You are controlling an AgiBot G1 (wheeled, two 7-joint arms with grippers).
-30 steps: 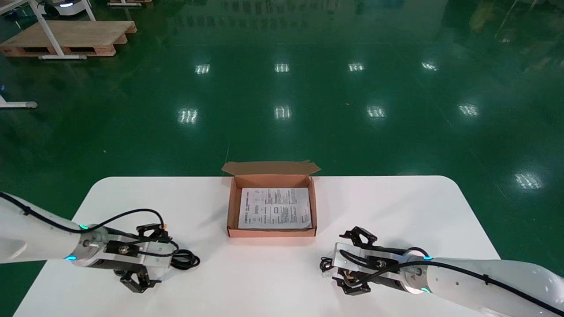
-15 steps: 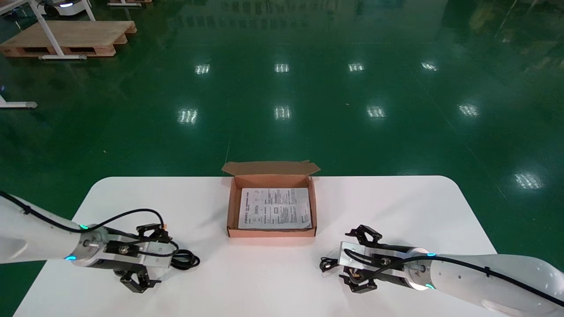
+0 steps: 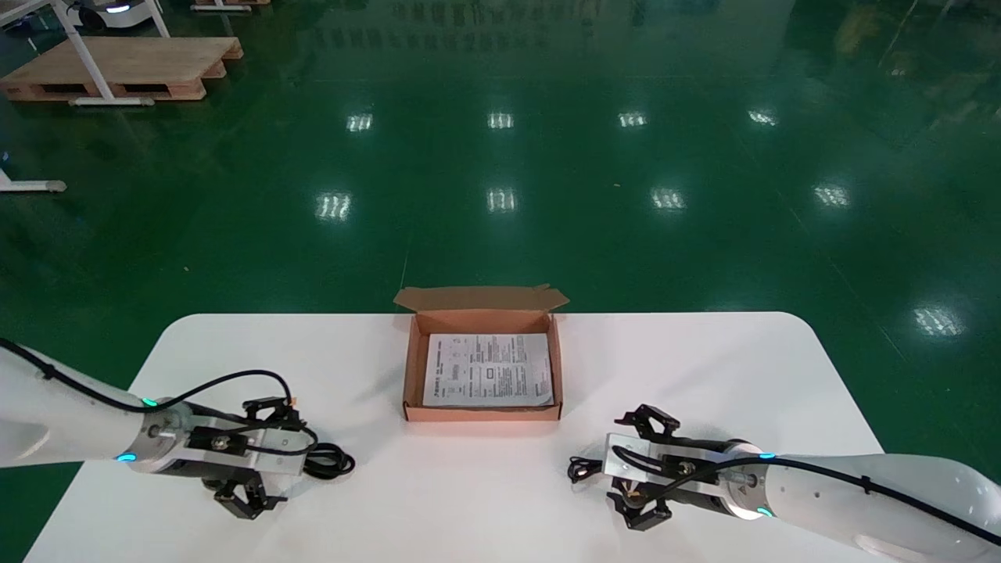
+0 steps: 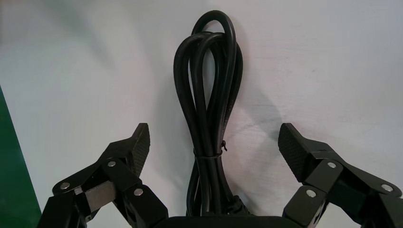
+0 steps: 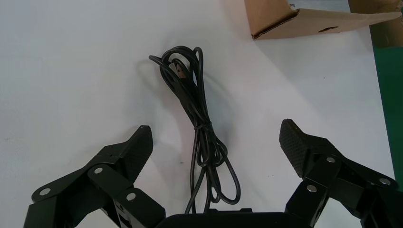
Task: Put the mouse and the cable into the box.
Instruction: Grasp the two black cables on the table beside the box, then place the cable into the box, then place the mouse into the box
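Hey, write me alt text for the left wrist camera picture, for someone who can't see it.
A looped black cable, bound with a thin tie, lies on the white table between the open fingers of the left tool, neither finger touching it. A strip of green floor shows beyond the table edge.

One cardboard box, one printed sheet inside. Two black coiled bundles: one thick cable, one thin cable with a USB plug. Two grippers: left gripper, right gripper. One white table. One wooden pallet.
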